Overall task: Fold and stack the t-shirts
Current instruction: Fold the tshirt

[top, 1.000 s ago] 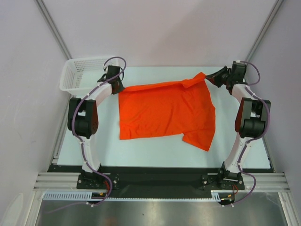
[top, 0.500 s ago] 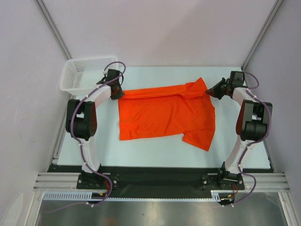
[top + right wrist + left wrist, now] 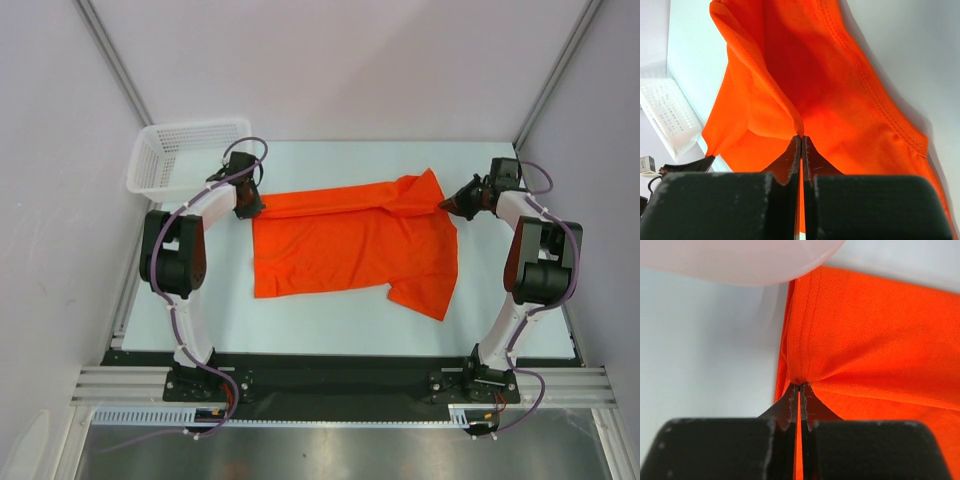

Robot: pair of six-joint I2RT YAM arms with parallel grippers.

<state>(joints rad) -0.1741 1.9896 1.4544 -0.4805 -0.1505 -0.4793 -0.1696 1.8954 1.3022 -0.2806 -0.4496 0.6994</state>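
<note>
One orange-red t-shirt [image 3: 350, 245] lies spread over the middle of the table, its far edge lifted and folded toward the front. My left gripper [image 3: 256, 209] is shut on the shirt's far left corner; in the left wrist view the cloth [image 3: 875, 340] bunches at the tips of my left gripper [image 3: 800, 386]. My right gripper [image 3: 445, 203] is shut on the far right corner by the sleeve. In the right wrist view a fold of the t-shirt [image 3: 840, 100] hangs from the closed tips of my right gripper [image 3: 801, 137].
A white mesh basket [image 3: 180, 155] stands at the far left corner of the table, just behind the left arm, and shows as the basket [image 3: 667, 115] in the right wrist view. White walls close the table on three sides.
Both grippers have drawn the shirt's far edge toward the front and lower, so the raised right corner has dropped and the fold along the back has widened.
</note>
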